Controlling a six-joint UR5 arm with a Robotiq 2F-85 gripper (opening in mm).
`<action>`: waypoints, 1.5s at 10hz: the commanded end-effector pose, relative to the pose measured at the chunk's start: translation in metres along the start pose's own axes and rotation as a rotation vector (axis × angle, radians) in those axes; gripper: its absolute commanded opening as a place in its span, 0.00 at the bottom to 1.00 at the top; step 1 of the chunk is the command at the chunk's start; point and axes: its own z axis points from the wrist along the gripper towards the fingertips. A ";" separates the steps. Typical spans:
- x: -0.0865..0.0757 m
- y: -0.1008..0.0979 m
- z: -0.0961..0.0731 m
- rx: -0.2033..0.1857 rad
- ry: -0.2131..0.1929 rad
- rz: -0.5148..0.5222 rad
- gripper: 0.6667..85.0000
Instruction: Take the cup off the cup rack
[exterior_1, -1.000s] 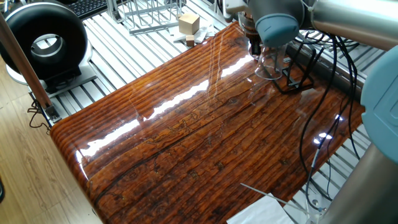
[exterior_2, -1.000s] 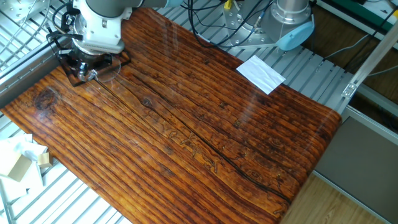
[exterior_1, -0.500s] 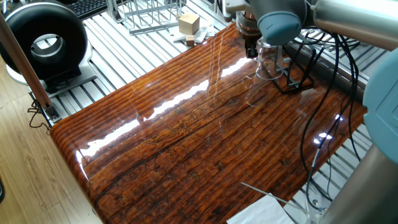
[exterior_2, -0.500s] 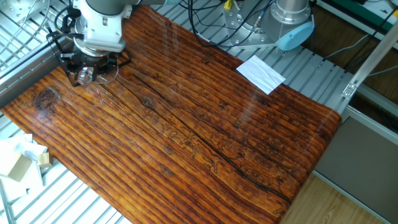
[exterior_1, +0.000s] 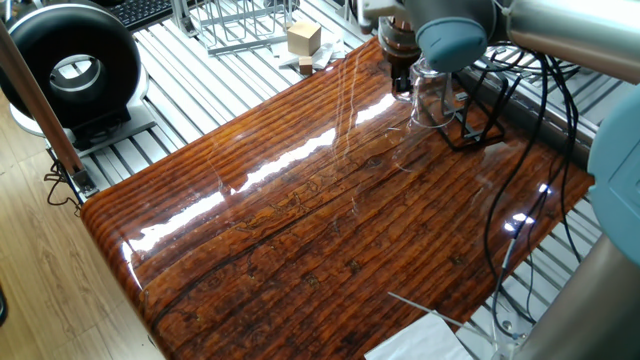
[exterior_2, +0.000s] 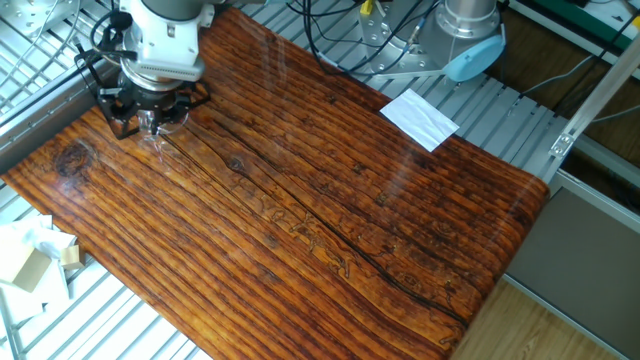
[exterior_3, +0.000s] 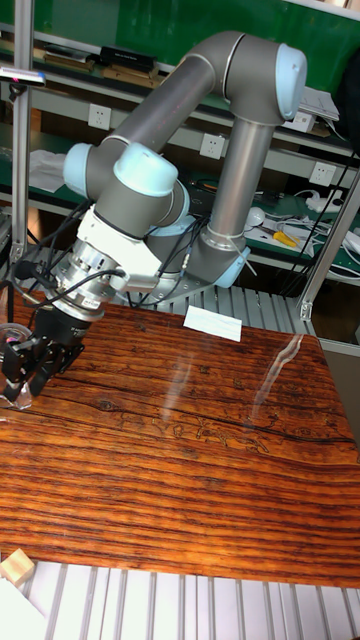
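Observation:
The cup (exterior_1: 433, 98) is a small clear glass mug at the far corner of the glossy wooden table (exterior_1: 290, 230). My gripper (exterior_1: 404, 80) is shut on it at the rim and holds it just above the tabletop. Right behind it stands the cup rack (exterior_1: 476, 136), thin black wire. In the other fixed view the cup (exterior_2: 161, 120) hangs under the gripper (exterior_2: 148, 112), with the rack's wires (exterior_2: 98, 92) around and behind it. The tall fixed view shows the gripper (exterior_3: 28, 368) and the cup (exterior_3: 12, 385) at the left edge.
Black cables (exterior_1: 525, 160) trail over the table's far right side. A silver wire frame (exterior_1: 240, 25) and a wooden block (exterior_1: 303, 38) lie beyond the far edge. A white sheet (exterior_2: 419, 117) lies on the table near the arm's base. A black round device (exterior_1: 75, 65) stands at left.
My gripper has shifted away from the rack, and the cup has moved with it.

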 end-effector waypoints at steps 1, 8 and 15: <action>-0.007 0.021 -0.001 -0.096 -0.060 0.049 0.52; 0.003 0.038 0.000 -0.174 -0.072 0.029 0.50; 0.021 0.038 -0.012 -0.169 0.017 -0.029 0.48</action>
